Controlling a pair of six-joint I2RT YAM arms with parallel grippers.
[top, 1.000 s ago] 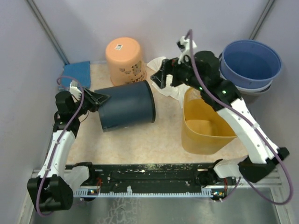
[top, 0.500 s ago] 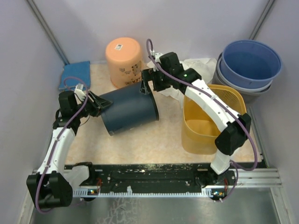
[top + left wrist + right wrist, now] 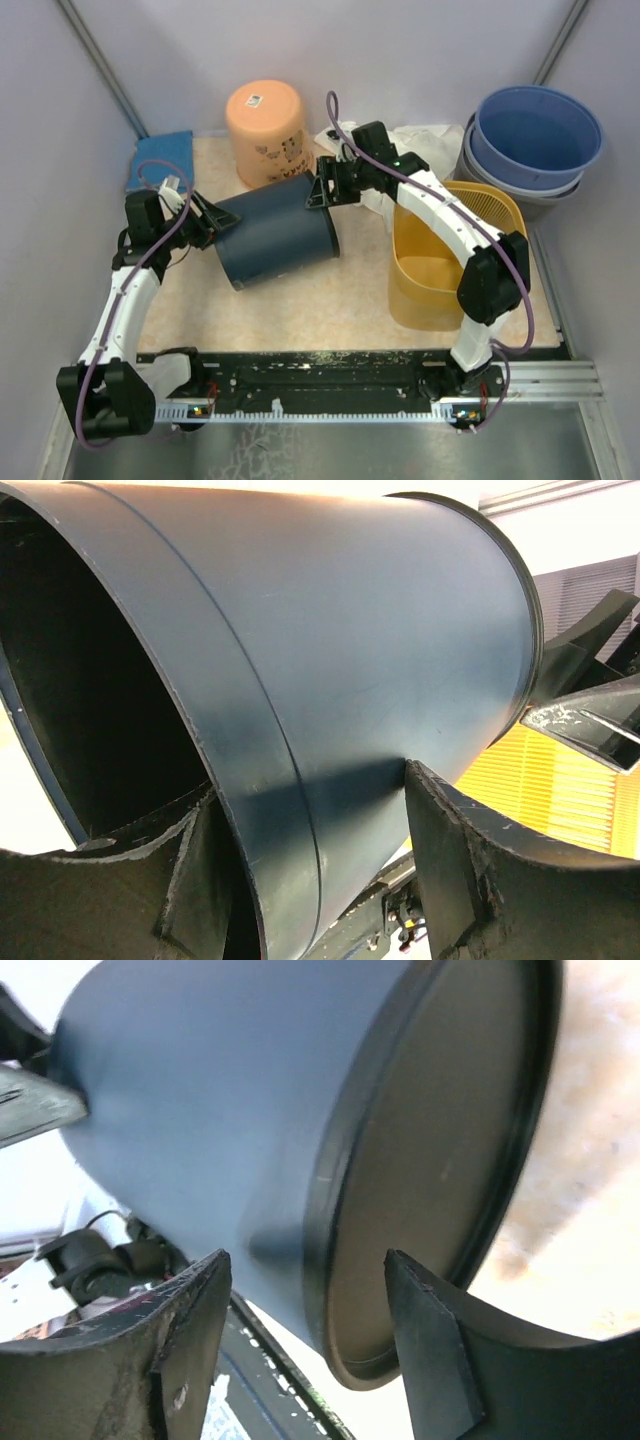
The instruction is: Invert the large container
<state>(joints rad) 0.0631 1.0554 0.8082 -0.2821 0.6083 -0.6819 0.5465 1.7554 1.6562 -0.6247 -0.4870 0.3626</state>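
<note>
Beige tabletop (image 3: pixel 300 305): large container (image 3: pixel 275 232) lies on side mid-table, mouth toward left arm. Left gripper (image 3: pixel 212 222) spread astride mouth rim, one finger inside, gap beside outer finger. Right gripper (image 3: pixel 318 190) spread astride base edge, not clamped. Cannot tell if container rests on tabletop; wrist views crop it.

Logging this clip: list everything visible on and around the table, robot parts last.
large container: 1, dark blue, lying on its side mid-table, open end toward the left
tub: 1, peach, at the back, closed end up
cloth: 1, blue, back left corner
sheet: 1, white, crumpled at the back
basket: 1, yellow, upright, right side
basins: 2, blue nested in grey, back right
table: 1, beige
left hand: 1, black, open, straddling the container's open rim
right hand: 1, black, open, straddling its base rim
</note>
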